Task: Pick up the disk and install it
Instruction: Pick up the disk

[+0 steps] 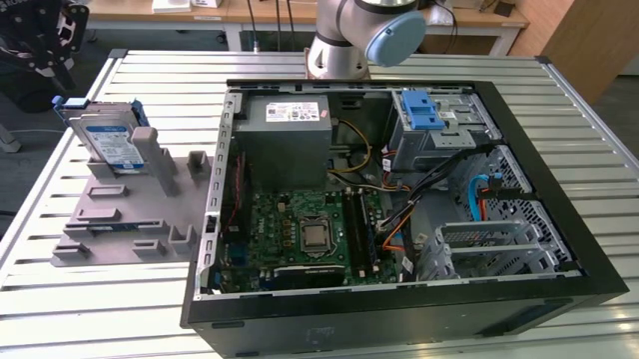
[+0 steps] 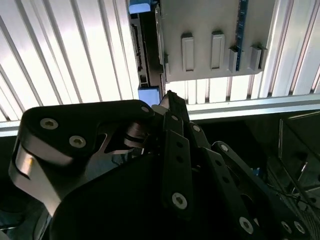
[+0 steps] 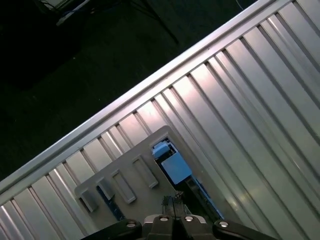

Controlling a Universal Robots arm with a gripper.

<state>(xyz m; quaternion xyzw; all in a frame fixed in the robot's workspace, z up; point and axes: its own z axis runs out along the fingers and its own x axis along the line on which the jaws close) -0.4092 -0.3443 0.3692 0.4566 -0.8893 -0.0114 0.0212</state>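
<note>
The disk (image 1: 108, 138), silver-grey with a blue-and-white label and blue rails, stands on edge in a grey fixture (image 1: 120, 217) at the exterior view's left. My gripper (image 1: 55, 63) hangs above and behind it near the table's far left corner, its fingers together with nothing between them. In the first wrist view the fingertips of the gripper (image 3: 172, 202) sit just short of the disk's blue rail (image 3: 175, 167). In the second wrist view the gripper (image 2: 169, 97) is close to the disk's edge (image 2: 147, 50), apart from it.
An open computer case (image 1: 559, 224) lies flat across the slatted metal table (image 1: 100, 314). Inside it are a grey box with a white sticker (image 1: 295, 138), a green board (image 1: 299, 232), cables, and a silver cage with a blue latch (image 1: 424, 112). The arm's base (image 1: 349, 37) stands behind the case.
</note>
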